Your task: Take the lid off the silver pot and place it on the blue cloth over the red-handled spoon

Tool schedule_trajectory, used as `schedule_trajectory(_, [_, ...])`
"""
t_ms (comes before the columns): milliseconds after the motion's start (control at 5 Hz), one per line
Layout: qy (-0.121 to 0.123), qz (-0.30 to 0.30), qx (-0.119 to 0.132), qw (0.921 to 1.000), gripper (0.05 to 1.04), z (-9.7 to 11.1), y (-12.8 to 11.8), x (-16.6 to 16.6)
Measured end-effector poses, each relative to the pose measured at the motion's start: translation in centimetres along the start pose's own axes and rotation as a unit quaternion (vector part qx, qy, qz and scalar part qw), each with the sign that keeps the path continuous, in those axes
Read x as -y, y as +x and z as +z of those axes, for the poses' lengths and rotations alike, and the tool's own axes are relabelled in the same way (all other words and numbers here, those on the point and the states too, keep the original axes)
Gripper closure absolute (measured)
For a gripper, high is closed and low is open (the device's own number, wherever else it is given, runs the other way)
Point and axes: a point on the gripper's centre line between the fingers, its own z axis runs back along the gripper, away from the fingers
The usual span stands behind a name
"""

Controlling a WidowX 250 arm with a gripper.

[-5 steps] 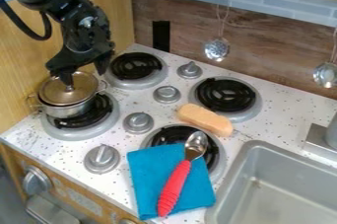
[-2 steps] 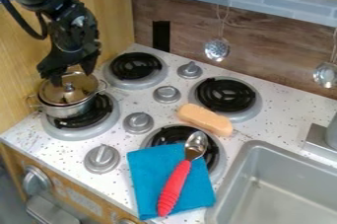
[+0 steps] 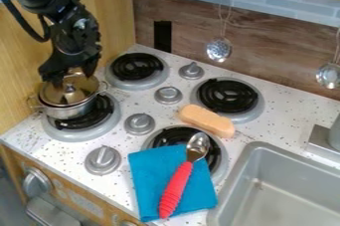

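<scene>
Over at your upper left, the black gripper (image 3: 70, 74) hangs just above the lidded pot, its jaws parted and holding nothing. Below them you see the lid (image 3: 56, 94) with its round knob (image 3: 69, 88), seated on the silver pot (image 3: 69, 111). That pot stands on the left front burner (image 3: 54, 129), close to the wooden side panel (image 3: 19, 95). Around it on your speckled white tabletop (image 3: 286, 113) are three more black-coiled burners and several silver stove knobs. To the right, a tan block (image 3: 207, 120) lies between two burners. Nearer you, a blue cloth (image 3: 149, 180) partly covers the front one, and a spoon (image 3: 176, 190) with a red handle rests on it, bowl toward the burner. At your lower right sits a grey sink (image 3: 292, 190); two metal ladles (image 3: 219, 50) hang by the back wall.
</scene>
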Motion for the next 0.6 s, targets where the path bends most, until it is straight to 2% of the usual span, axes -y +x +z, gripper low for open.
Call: schedule_trajectory(600, [0.007, 0.001, -0.003, 1.0, 0.082, -0.9, -0.13, 0.21])
